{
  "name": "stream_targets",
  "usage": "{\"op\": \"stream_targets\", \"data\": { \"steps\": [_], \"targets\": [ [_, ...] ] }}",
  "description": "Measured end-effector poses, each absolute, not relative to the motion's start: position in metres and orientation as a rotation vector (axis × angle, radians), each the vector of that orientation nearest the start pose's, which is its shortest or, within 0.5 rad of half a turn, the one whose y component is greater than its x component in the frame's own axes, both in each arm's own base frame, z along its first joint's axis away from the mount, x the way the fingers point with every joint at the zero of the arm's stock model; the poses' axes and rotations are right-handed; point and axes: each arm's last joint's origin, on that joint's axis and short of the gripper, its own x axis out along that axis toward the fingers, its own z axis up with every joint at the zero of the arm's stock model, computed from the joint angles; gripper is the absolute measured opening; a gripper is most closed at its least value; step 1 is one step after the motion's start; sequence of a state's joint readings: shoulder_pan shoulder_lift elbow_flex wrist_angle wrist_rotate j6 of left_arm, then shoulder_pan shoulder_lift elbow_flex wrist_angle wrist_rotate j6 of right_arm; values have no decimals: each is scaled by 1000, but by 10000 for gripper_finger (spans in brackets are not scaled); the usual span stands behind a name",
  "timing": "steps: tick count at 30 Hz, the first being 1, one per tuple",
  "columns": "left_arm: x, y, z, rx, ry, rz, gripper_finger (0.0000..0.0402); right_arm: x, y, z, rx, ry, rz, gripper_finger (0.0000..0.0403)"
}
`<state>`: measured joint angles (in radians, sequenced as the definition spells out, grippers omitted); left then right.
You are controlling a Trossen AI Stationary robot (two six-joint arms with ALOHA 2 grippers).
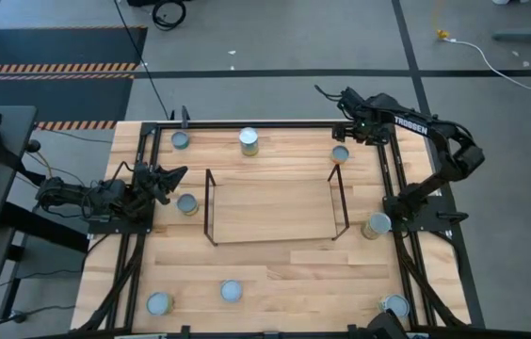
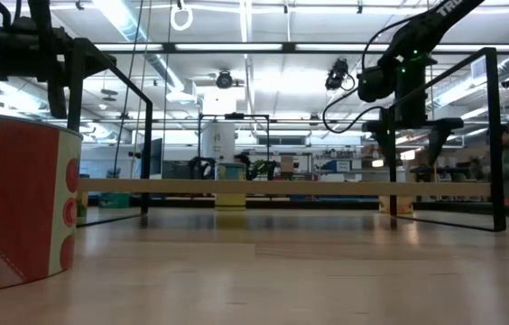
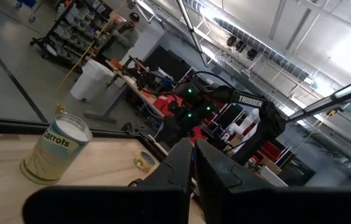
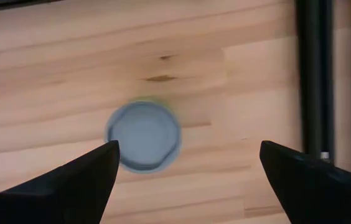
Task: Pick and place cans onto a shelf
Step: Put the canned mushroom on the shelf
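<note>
Several cans stand upright on their bases on the wooden table around the shelf (image 1: 275, 209), a low rack with dark wire end frames and a light wood base. My right gripper (image 1: 348, 132) hangs open, pointing down, over the blue-grey-topped can (image 4: 143, 135) at the far right (image 1: 340, 154). Its fingers stand wide apart above the can and touch nothing. My left gripper (image 1: 167, 177) waits shut at the table's left side, above the table, near another can (image 1: 187, 203). Its wrist view shows a white-topped can labelled carrots (image 3: 57, 149).
More cans stand at the far left (image 1: 180, 140), far middle (image 1: 249, 141), right edge (image 1: 377, 225) and along the near edge (image 1: 158, 303), (image 1: 231, 291), (image 1: 395, 306). A black metal frame (image 1: 247, 123) rims the tabletop. A red-and-white can (image 2: 15, 208) fills the low view's left.
</note>
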<state>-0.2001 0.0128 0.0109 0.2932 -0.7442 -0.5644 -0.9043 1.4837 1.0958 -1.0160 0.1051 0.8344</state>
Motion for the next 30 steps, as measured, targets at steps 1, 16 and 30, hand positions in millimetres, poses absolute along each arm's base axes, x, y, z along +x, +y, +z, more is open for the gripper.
{"op": "stream_targets", "data": {
  "steps": [1,16,30],
  "targets": [
    [89,2,192,-680,-408,441,25,160,-208,234,1214,946,-1384,394],
    [91,-3,190,-680,-347,284,25,150,-218,233,1294,886,-1428,394],
    [89,2,189,-639,-381,487,25,148,-221,234,1297,861,-1439,394]
  ]
}}
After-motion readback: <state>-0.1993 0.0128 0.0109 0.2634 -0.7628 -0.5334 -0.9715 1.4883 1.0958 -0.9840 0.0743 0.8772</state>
